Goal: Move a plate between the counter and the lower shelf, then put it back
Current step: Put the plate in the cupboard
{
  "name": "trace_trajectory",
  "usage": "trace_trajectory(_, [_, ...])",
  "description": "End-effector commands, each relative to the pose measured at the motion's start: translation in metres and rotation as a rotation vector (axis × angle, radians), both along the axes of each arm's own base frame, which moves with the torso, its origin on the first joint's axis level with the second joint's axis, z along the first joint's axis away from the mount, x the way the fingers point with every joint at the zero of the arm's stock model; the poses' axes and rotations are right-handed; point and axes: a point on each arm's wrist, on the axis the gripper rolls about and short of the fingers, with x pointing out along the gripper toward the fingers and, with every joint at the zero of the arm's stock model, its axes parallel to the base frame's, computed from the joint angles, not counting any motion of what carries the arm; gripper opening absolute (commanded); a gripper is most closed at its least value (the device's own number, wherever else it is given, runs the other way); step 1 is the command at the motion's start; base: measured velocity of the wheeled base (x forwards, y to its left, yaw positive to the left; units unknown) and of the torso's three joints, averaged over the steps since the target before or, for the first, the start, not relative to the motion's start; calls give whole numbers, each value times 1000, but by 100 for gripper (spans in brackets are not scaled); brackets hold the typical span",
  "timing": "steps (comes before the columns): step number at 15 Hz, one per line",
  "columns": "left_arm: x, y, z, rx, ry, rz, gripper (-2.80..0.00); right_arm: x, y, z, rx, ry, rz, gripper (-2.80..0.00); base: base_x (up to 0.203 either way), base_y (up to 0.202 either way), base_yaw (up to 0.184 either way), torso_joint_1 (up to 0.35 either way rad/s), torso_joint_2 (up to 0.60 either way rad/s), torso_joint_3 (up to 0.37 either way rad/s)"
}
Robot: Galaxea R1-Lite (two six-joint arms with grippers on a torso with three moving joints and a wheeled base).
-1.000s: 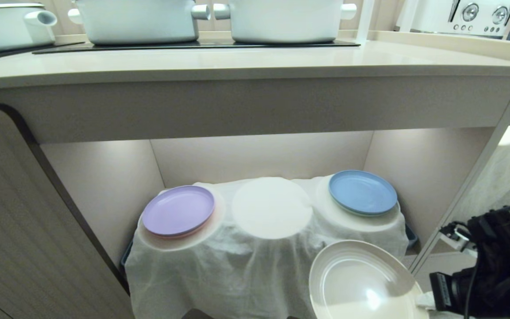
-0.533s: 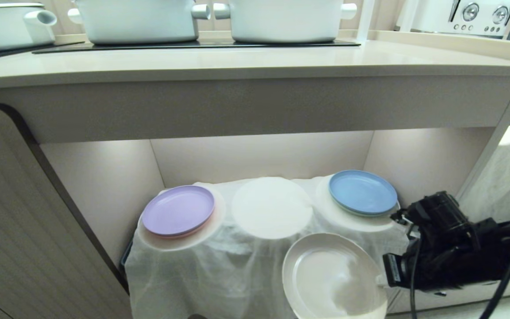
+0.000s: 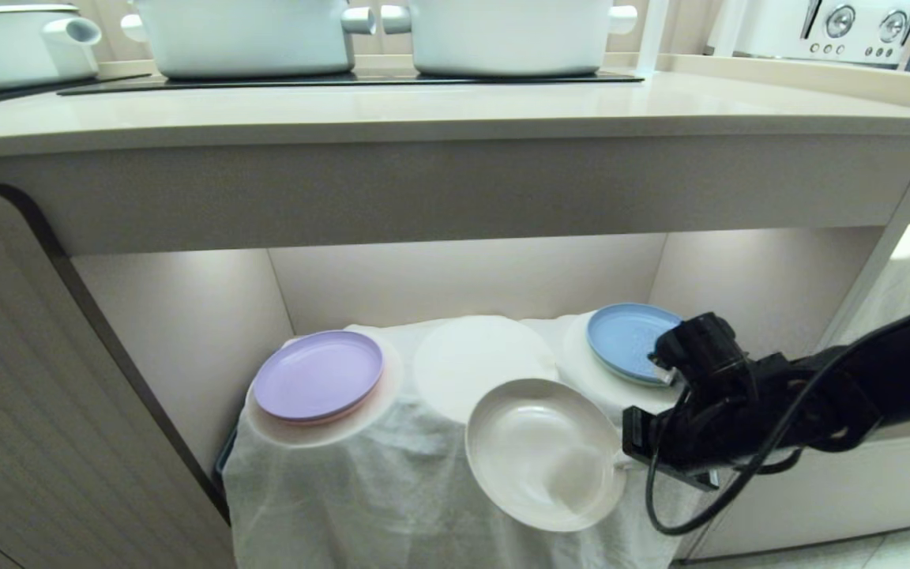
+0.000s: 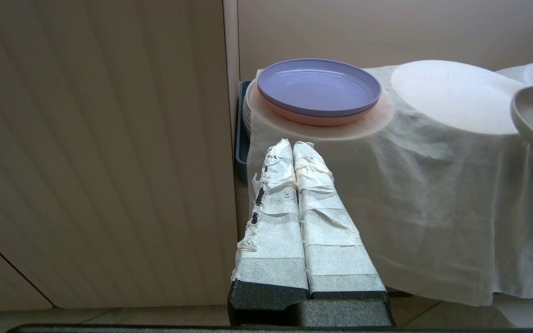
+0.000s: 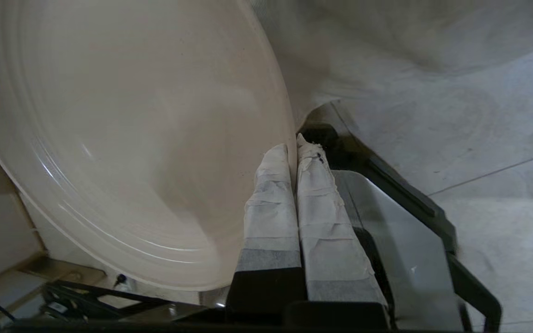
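The right gripper [image 3: 627, 462] is pinching the plate [image 3: 543, 452] by its rim before the lower shelf [image 3: 471, 276]. The left gripper [image 4: 293, 145] is resting pressed together.

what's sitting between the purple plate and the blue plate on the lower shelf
In the head view, only a bare cloth hump lies between the purple plate and blue plate.

The middle hump of the draped white cloth [image 3: 477, 359] lies bare, between the round lilac plate [image 3: 318, 374] and the round light blue plate [image 3: 627, 342]. The beige worktop's thick front edge [image 3: 439, 186] roofs the cream-walled recess [image 3: 463, 276] low overhead.
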Motion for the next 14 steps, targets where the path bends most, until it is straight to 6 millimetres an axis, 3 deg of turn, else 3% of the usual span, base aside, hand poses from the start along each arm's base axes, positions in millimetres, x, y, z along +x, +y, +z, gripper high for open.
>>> trace_trajectory(1, [0, 0, 0, 0, 1, 0, -280, 11, 9, -7, -2, 29, -30, -280, 0, 0, 0, 0, 0, 0])
trace_trajectory(14, [0, 0, 0, -1, 1, 0, -280, 66, 40, 15, 24, 0, -244, -280, 0, 0, 0, 0, 0, 0])
